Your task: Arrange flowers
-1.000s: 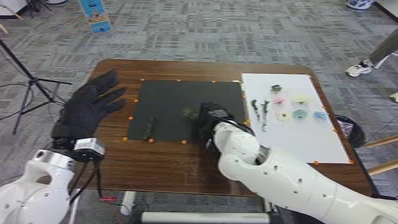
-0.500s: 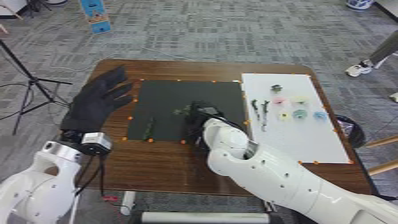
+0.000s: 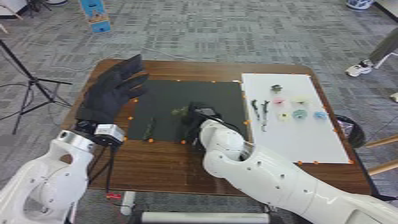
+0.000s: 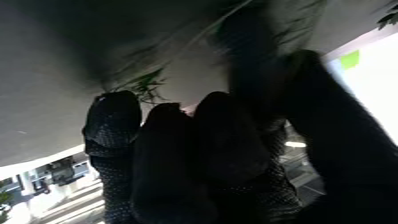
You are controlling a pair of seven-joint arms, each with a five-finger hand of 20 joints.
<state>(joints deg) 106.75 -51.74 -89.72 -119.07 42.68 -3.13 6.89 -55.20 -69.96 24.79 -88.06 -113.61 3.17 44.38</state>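
My left hand (image 3: pixel 111 95) hangs open over the table's left side, beside the black mat (image 3: pixel 164 95). Above the middle of that mat, my right hand (image 3: pixel 201 114) is curled round a green sprig (image 3: pixel 180 111), whose leaves stick out to its left. A dark green stem (image 3: pixel 149 129) lies on the mat's left part. In the right wrist view, leaves of the sprig (image 4: pixel 147 82) show at the fingertips of my right hand (image 4: pixel 209 145); the grip itself is partly hidden. Pink (image 3: pixel 279 100), cream (image 3: pixel 299 99) and blue (image 3: pixel 320 115) flowers lie on the white sheet (image 3: pixel 302 142).
Two dark green stems (image 3: pixel 264 115), a dark green rosette (image 3: pixel 276 88), a yellow flower (image 3: pixel 284 116) and a pale teal flower (image 3: pixel 299 114) also lie on the white sheet. Orange markers line the mat and the sheet. A tripod (image 3: pixel 34 80) stands left of the table.
My right hand has shifted slightly left over the black mat, and the sprig has moved with it. My left hand has moved right and farther forward, staying open.
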